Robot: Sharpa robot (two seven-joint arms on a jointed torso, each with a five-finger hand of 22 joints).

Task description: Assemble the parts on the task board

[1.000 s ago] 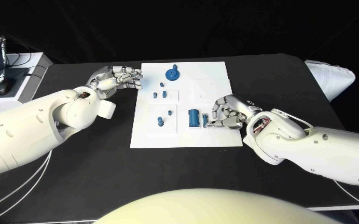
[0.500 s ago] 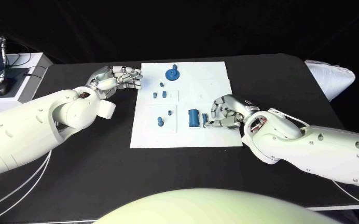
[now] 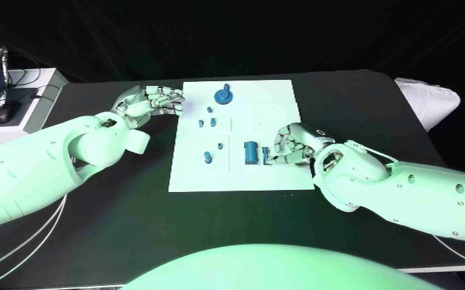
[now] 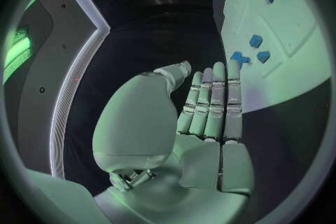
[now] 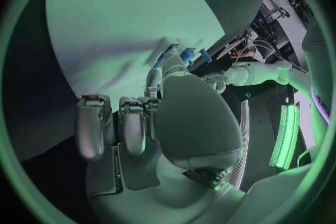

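Observation:
The white task board (image 3: 232, 169) lies mid-table. On it are a round blue knob (image 3: 224, 95), several small blue pegs (image 3: 206, 123), a blue bar (image 3: 207, 157) and a blue cylinder (image 3: 251, 152) lying on its side. My right hand (image 3: 293, 144) hovers over the board's right part with its fingers curled. Its thumb tip is by a slim blue part (image 3: 265, 156) just right of the cylinder. In the right wrist view the thumb (image 5: 192, 123) reaches toward the slim part. My left hand (image 3: 153, 103) lies at the board's left edge. Its fingers (image 4: 212, 101) are straight and hold nothing, close to the pegs (image 4: 256, 41).
A white box (image 3: 21, 99) stands past the table's left edge, and a pale object (image 3: 433, 102) lies at the far right. Black tabletop (image 3: 116, 196) stretches on both sides of the board and toward me.
My right hand has stayed beside the cylinder, with the slim part by its thumb tip. The left hand has stayed where it was.

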